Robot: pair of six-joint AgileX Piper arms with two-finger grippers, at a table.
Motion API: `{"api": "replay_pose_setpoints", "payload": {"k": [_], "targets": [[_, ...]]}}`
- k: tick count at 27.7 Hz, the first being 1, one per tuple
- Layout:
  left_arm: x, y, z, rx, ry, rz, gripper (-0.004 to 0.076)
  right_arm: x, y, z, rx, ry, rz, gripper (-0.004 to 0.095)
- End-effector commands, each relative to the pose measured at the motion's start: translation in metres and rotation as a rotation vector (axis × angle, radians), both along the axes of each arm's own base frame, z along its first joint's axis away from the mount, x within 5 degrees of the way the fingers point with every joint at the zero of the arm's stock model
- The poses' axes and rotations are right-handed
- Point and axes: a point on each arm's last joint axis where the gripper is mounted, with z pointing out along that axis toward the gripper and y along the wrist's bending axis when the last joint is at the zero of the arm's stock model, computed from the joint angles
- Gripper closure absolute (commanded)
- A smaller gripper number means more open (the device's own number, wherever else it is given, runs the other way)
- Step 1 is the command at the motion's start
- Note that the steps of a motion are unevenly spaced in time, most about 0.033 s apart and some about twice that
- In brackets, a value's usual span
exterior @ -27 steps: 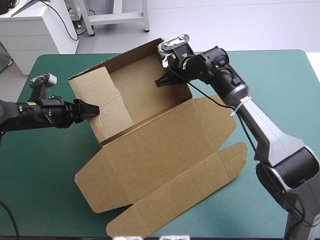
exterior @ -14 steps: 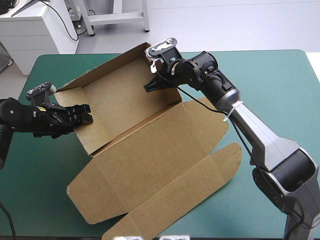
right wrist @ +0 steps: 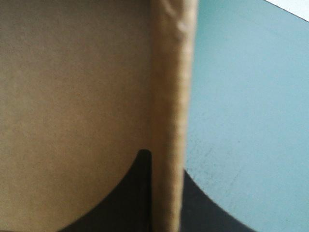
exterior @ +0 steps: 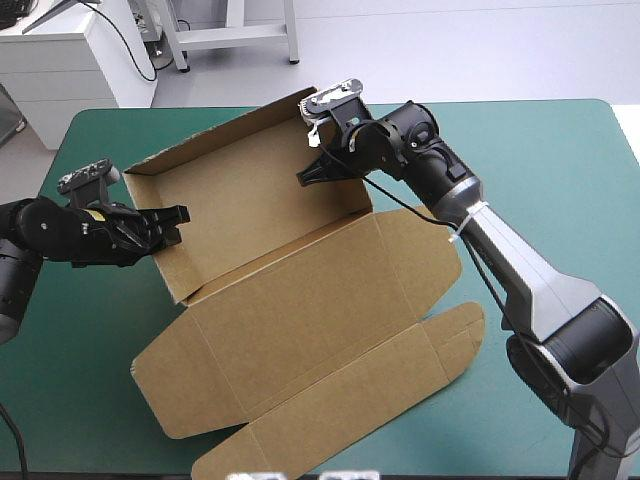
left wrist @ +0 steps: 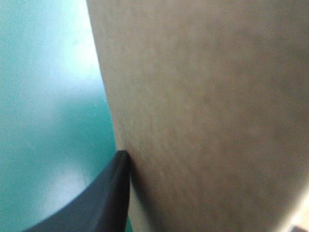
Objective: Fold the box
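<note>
The brown box (exterior: 300, 300) lies open on the teal-green cover, its long back wall and left end wall raised and its wide lid flat toward the front. My left gripper (exterior: 172, 226) is at the left end wall. In the left wrist view one black finger (left wrist: 106, 193) presses the outer face of the board (left wrist: 207, 116), which hides the other finger. My right gripper (exterior: 312, 172) holds the box's right end wall. In the right wrist view the board edge (right wrist: 171, 96) stands between both fingers (right wrist: 128, 198), which are all but shut on it.
The table's left edge (exterior: 45, 170) is close behind my left arm. Bare teal-green cover (exterior: 560, 190) lies to the right of the box. The lid's rounded flap (exterior: 450, 335) reaches toward the front right.
Earlier my left gripper pressed, open, against a flap inside the box. That flap has swung out, and the gripper now grips the left wall. The box and right gripper shifted left.
</note>
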Motion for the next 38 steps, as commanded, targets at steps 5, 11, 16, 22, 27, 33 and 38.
{"api": "replay_pose_setpoints", "payload": {"k": [5,11,16,22,27,33,38], "targets": [[0.011,-0.012,0.022,0.07,-0.173,-0.052,0.0731,-0.018,-0.023,0.033,-0.076,-0.062,-0.05,0.0928],[0.017,-0.001,0.017,0.244,-0.109,-0.062,0.0731,-0.021,-0.025,0.034,-0.082,-0.045,-0.052,0.0927],[0.018,-0.002,0.017,0.253,-0.118,-0.078,0.0731,-0.021,-0.025,0.034,-0.082,-0.045,-0.052,0.0928],[0.017,-0.007,0.018,0.183,-0.113,-0.085,0.0709,-0.021,-0.024,0.035,-0.078,-0.047,-0.051,0.0928],[0.015,-0.015,0.019,0.076,-0.093,-0.1,0.0552,-0.019,-0.024,0.034,-0.077,-0.049,-0.05,0.0927],[0.013,-0.022,0.02,-0.015,-0.075,-0.113,0.0328,-0.015,-0.02,0.026,-0.07,-0.025,-0.064,0.0927],[0.01,-0.023,0.019,-0.024,-0.039,-0.128,0.0281,-0.01,-0.017,0.018,-0.076,-0.009,-0.068,0.0927]]}}
